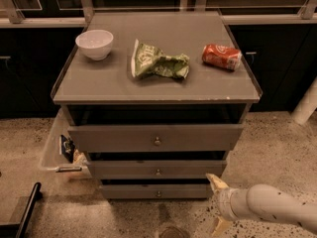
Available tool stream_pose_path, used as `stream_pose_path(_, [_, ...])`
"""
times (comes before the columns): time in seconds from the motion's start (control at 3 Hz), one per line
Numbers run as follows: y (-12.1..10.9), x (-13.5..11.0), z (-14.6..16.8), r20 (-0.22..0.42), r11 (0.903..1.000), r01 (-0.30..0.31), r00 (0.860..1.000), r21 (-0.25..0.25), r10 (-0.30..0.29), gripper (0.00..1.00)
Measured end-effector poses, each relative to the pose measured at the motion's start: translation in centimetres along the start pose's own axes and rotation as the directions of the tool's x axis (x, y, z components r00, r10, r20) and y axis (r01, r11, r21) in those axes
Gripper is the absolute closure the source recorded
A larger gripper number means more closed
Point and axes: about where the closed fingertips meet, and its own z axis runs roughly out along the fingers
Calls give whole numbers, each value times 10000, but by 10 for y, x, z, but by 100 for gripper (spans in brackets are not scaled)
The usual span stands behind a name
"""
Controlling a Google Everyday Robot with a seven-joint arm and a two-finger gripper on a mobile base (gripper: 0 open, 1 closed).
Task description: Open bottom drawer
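Speckled floor (pixel 277 148) runs around a grey table (pixel 119 86) with dark cabinets (pixel 29 68) behind it. The table top carries 3 things: 1 white bowl (pixel 94 43) near the back left corner, 1 crumpled green bag (pixel 157 62) about the middle, and 1 red can (pixel 221 56) lying on its side toward the right edge. All 3 sit well apart from each other.

Below the top are 3 drawer fronts, each with 1 small round knob at centre: the top drawer (pixel 124 138), the middle drawer (pixel 124 169) and the bottom drawer (pixel 133 191), which is the slimmest and sits lowest, just above the floor. A dark gap shows above each front; nothing inside any drawer can be made out.

1 tool (pixel 218 204) hangs low at the right, just beside the right end of the bottom drawer, on a pale arm (pixel 277 207) that comes in from the right edge. Its 2 fingers are spread, 1 pointing up by the drawer's corner and 1 down toward the floor, with nothing between them.

Open floor lies in front of the drawers and to the right. On the left, 1 clear bin (pixel 49 150) stands against the table's side and holds a few small items too dark to name. The bowl shows only its white inside.
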Motion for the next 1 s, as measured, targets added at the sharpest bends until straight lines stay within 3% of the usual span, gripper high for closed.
stream_pose_path(0.33, [3,3,11,113,9999,24,9999,131,-25,0])
stream_pose_path(0.67, [6,14,46,307,9973,625,9975,377,-636,0])
stream_pose_path(1.0, [14,23,89,875,9922,1201,9886,322,-1225,0])
